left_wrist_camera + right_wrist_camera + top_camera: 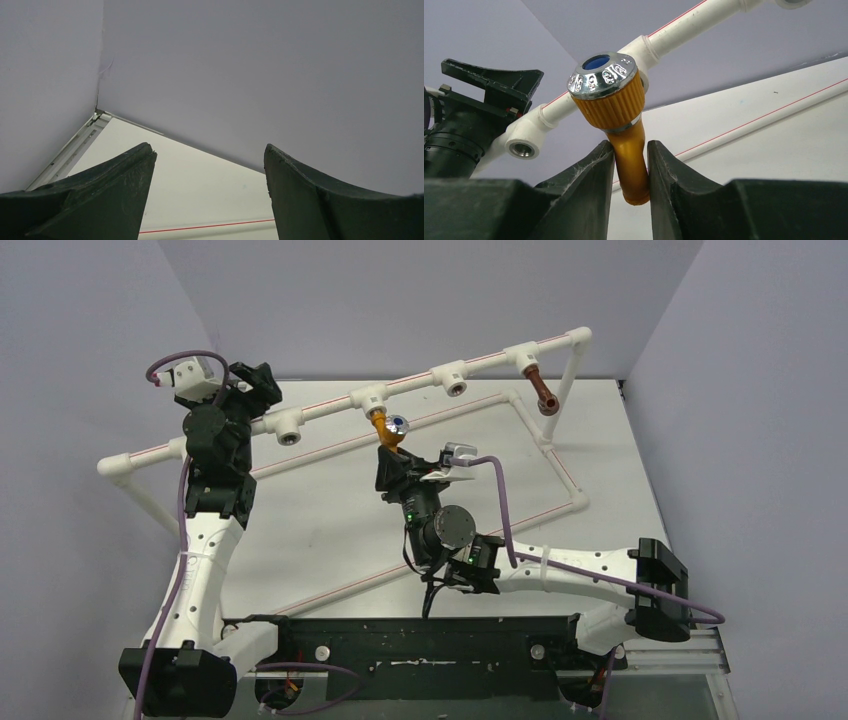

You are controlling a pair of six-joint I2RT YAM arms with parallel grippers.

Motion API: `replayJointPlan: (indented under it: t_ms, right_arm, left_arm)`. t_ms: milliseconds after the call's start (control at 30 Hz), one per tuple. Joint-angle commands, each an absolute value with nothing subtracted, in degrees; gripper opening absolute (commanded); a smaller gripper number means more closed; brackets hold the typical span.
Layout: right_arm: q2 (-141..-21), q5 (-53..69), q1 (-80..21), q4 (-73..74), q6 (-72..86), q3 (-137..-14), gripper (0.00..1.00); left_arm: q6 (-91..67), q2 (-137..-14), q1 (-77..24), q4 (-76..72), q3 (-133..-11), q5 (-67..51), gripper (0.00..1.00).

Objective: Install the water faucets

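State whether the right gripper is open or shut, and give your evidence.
Shut: the right gripper clamps the orange faucet by its spout.

Inlet of orange faucet (614, 107) hidden behind knob; left pincer (207, 150) cut off below.

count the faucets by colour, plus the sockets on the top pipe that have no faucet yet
orange-yellow faucet: 1
reddish-brown faucet: 1
empty sockets: 2
total: 4
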State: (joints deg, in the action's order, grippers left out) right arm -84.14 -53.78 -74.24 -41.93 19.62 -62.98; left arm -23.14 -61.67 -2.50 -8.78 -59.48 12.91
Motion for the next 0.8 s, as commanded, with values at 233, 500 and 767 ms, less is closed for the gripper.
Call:
replayJointPlan:
  t_ms: [233,500,767]
  right_arm:
    - [-88.51,-47.31,-70.15,-42.88,19.25,-69.20,0.37]
    - [-88.25,-47.78,-69.33,-44.29,25.38,-67.45,0.00]
    - [-87.92,-48.81,-67.90,-42.99,40.62,-66.09,0.00]
  left_arm:
    - [-23.37,-62.40,-2.99,14.78,-52.43,5.63,0.77]
    - [-23.38,-62.50,-2.99,14.78,-52.42,5.45,0.77]
    - [-23.38,-62.34,-2.96,14.63,-52.31,5.36,0.77]
